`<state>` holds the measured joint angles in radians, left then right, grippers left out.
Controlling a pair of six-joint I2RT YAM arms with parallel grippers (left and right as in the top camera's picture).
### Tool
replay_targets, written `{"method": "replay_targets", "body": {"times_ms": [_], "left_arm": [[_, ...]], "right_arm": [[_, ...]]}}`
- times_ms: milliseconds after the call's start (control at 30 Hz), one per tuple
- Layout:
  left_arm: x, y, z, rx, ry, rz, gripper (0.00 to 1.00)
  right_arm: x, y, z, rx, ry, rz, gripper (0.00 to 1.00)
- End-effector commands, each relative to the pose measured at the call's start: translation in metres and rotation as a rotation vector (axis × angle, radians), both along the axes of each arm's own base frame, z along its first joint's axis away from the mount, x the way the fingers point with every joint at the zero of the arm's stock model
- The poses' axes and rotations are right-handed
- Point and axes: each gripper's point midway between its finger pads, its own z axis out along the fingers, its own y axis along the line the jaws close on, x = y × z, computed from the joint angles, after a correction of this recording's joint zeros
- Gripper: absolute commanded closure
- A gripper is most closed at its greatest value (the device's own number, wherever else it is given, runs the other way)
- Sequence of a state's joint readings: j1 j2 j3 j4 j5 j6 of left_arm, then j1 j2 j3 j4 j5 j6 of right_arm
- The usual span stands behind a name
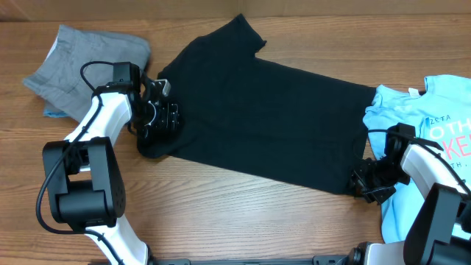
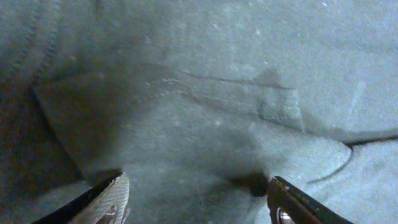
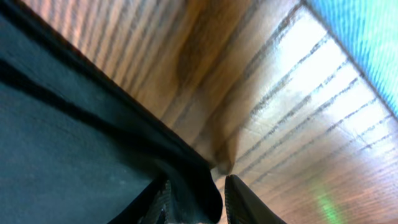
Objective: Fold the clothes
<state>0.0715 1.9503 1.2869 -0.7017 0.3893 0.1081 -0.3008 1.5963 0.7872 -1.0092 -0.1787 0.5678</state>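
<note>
Left gripper [image 2: 196, 202]: fingers spread wide, low over dark cloth and clamped on nothing; a stitched fold lies just ahead of the tips.
Right gripper [image 3: 198, 200]: fingers only a little apart, with the shirt's rolled edge sitting between them (whether they pinch it or have let go cannot be told).
Black T-shirt [image 1: 265, 110]: laid out flat across the middle of the surface [image 1: 221, 213], reaching from one gripper to the other.
Bearing from the grippers: the shirt runs rightward from the left gripper and leftward from the right one, which sits at the near right corner.
Long axis: left to right, sloping toward the near edge at its right end.
Facing: one sleeve juts toward the far edge near the left end, so the shoulders probably lie left and the hem right.
Nearer arm: left for the shoulder end, right for the hem.
Coming move: likely a fold along or across that axis, each arm taking its own end.
Also present: grey shorts [image 1: 81, 62] far left, light blue tee [image 1: 441, 110] far right, touching the hem.
</note>
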Motion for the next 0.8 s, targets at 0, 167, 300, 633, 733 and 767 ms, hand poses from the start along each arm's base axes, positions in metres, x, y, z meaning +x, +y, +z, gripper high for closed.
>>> {"method": "replay_targets", "body": {"times_ms": [0, 167, 300, 633, 733, 767], "left_arm": [[0.002, -0.001, -0.001, -0.011, 0.002, 0.016, 0.32], [0.006, -0.003, 0.001, -0.03, -0.005, 0.038, 0.34], [0.015, -0.008, 0.007, -0.064, -0.035, 0.046, 0.3], [0.012, 0.02, 0.002, 0.09, 0.014, 0.13, 0.28], [0.012, 0.021, 0.001, 0.098, 0.013, 0.13, 0.34], [0.01, 0.025, 0.0, 0.124, 0.022, 0.141, 0.36]], "right_arm": [[0.015, -0.007, 0.011, -0.022, -0.052, 0.024, 0.68], [0.028, -0.009, 0.02, -0.02, -0.098, 0.048, 0.67], [0.038, -0.007, 0.025, 0.004, -0.146, 0.095, 0.67], [0.042, -0.006, 0.026, 0.008, -0.17, 0.118, 0.67], [0.044, -0.007, 0.026, 0.007, -0.175, 0.118, 0.67], [0.044, -0.007, 0.026, 0.006, -0.176, 0.118, 0.67]]}}
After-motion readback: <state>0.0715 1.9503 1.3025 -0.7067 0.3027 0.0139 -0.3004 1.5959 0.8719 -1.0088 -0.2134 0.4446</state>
